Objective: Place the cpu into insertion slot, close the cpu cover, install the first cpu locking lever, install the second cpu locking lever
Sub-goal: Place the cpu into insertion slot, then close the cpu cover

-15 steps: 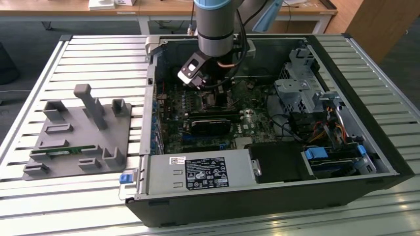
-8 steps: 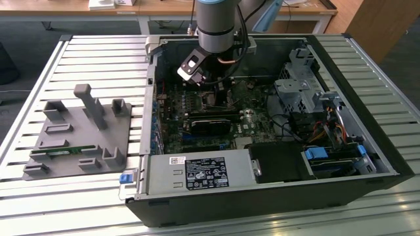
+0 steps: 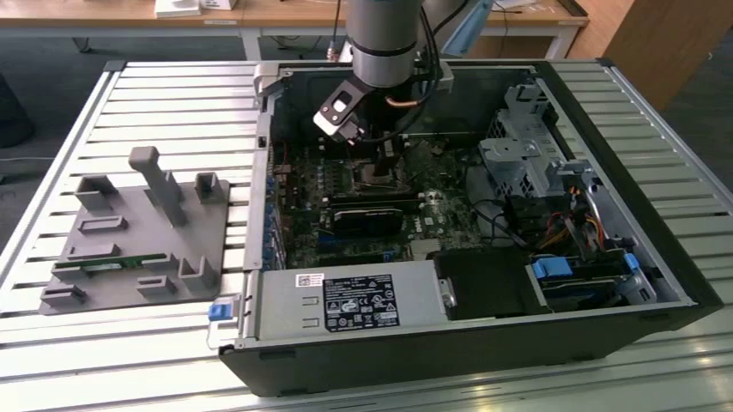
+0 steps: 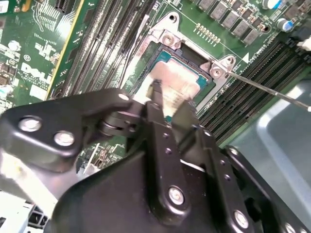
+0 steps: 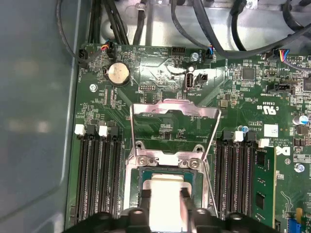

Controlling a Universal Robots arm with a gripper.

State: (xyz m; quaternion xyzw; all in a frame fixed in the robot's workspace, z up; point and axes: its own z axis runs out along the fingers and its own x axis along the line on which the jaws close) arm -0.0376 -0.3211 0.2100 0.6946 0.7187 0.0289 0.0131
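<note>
The cpu (image 5: 166, 187) is a flat silvery square lying in the insertion slot (image 5: 165, 159), with its green edge showing inside the socket's metal rim. My gripper (image 5: 165, 194) is straight over it, one finger (image 5: 146, 195) on each of two opposite sides, closing on the chip. In the second wrist view the same fingertips (image 4: 155, 94) rest at the cpu (image 4: 177, 77). The cpu cover (image 5: 175, 109) stands open and tilted back beyond the socket. A thin locking lever (image 5: 210, 174) sticks up beside the socket. In the exterior view the gripper (image 3: 384, 167) reaches down into the computer case.
Memory slots (image 5: 99, 179) flank the socket, with a green memory stick (image 5: 262, 184) on one side. A black card (image 3: 366, 219) lies just in front of the socket, and a power supply (image 3: 343, 305) sits at the front. A grey fixture (image 3: 137, 232) lies outside the case, on the exterior view's left.
</note>
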